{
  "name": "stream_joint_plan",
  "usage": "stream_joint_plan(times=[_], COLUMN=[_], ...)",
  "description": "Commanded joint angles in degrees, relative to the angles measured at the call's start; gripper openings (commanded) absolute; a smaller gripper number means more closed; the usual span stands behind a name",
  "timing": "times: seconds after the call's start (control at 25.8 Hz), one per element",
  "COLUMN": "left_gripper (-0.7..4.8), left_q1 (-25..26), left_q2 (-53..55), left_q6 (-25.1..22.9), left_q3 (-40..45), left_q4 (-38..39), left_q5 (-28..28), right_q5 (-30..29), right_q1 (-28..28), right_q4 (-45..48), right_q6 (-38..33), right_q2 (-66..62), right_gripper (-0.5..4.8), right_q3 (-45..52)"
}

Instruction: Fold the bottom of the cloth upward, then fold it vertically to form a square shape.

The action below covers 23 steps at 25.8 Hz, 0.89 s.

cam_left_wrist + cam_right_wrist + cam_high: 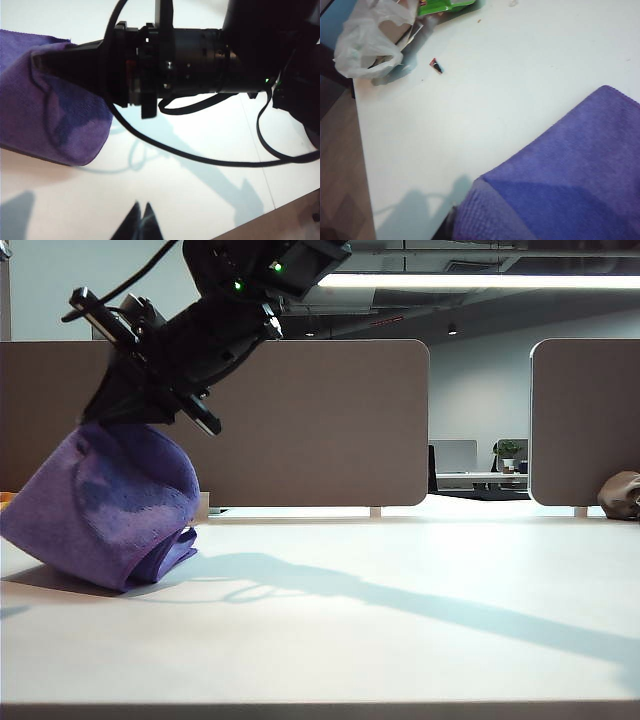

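My right hand [150, 412] pinches the cloth's [105, 505] top fold; left hand [140, 220] closed, empty. Towel's floppy, light: grip stitched corners above the worktop [400, 620].

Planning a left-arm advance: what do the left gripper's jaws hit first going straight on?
Probably the right arm's black cable ahead of the shut left gripper, high above the bare white tabletop, or the right gripper clamping the purple fuzzy cloth. Depth unclear.
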State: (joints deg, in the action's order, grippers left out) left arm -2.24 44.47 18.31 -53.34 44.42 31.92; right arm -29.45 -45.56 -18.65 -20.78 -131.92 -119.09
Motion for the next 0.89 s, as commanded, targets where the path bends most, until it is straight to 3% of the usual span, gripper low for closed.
stream_joint_plan(times=[0.04, 0.23, 0.31, 0.35, 0.47, 0.58, 0.81, 0.89], left_gripper=[-0.06, -0.06, -0.06, -0.06, -0.06, -0.06, 0.3, 0.3], left_q1=[0.1, 0.1, 0.1, 0.1, 0.1, 0.1, 0.1, 0.1], left_q2=[-0.2, -0.2, -0.1, -0.1, 0.2, 4.2, 16.1, 19.7], left_q6=[0.1, -0.4, -1.0, -1.7, -4.0, -7.0, -8.9, -8.9], left_q3=[-0.1, -0.1, -0.1, -0.1, -0.1, -0.1, -0.1, -0.1], left_q4=[-0.3, -0.2, -0.1, 0.5, 2.6, 5.1, -1.2, -3.9], left_q5=[0.2, 0.2, -0.4, -2.4, -8.2, -8.6, -9.2, -9.2], right_q5=[1.9, 2.5, 3.4, 4.1, 5.6, 8.9, 9.4, 6.7], right_q1=[0.5, 1.2, 1.3, 1.4, 1.9, 2.9, 4.1, 5.1], right_q4=[0.9, -1.5, -2.8, -3.6, -5.8, -12.3, -28.1, -32.4], right_q6=[-0.3, -0.2, -0.2, -0.2, -0.3, 0.2, 4.6, 4.7], right_q2=[-0.2, -0.3, -0.3, -0.2, 0.3, 2.6, 7.5, 7.9], right_gripper=[0.35, 0.03, 0.63, 1.55, 1.58, 1.59, 1.61, 1.76], right_q3=[-0.3, -0.3, -0.3, -0.3, -0.4, -0.4, -0.4, -0.3])
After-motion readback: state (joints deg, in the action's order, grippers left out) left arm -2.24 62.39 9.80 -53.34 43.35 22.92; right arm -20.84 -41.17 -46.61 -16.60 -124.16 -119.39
